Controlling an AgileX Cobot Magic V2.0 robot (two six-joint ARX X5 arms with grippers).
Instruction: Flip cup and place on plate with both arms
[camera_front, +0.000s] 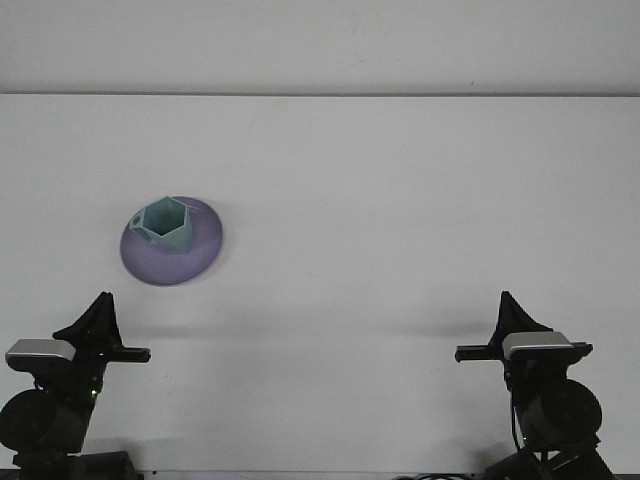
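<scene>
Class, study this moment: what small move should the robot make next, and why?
Probably none beyond resting. The teal cup stands mouth-up on the purple plate, and both the left gripper and right gripper sit low near the table's front edge, apart from it.

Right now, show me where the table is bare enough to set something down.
The white table is bare across its whole middle and right, from the purple round plate over to the right gripper. The far strip behind the plate is bare too. The only taken spot is the plate, with the teal faceted cup upright on it. The left gripper crowds the near-left corner.
</scene>
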